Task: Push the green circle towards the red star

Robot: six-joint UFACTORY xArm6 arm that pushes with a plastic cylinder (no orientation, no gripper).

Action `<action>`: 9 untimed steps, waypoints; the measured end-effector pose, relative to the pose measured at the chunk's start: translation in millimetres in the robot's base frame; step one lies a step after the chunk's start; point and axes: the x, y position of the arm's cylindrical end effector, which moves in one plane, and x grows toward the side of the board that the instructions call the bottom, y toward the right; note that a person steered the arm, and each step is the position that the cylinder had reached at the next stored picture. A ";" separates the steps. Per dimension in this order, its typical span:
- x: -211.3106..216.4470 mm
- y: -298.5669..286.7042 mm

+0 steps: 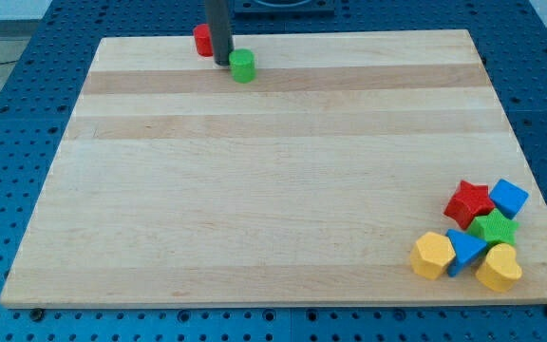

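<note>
The green circle [243,66] sits near the view's top edge of the wooden board, left of centre. My tip [222,63] stands just to its left, touching or nearly touching it. The red star [470,201] lies far away at the view's lower right, in a cluster of blocks. A red block [201,39] sits just behind the rod at the view's top, partly hidden by it; its shape is unclear.
Around the red star lie a blue block [509,198], a green star [495,229], a blue triangle [464,250], a yellow hexagon [432,256] and a yellow heart [499,268]. The board's edge [283,304] borders a blue pegboard table.
</note>
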 end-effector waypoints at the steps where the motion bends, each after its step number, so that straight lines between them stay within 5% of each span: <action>1: 18.0 24.0; 4: 102.6 67.4; 6: 73.8 85.1; 9: 147.0 124.9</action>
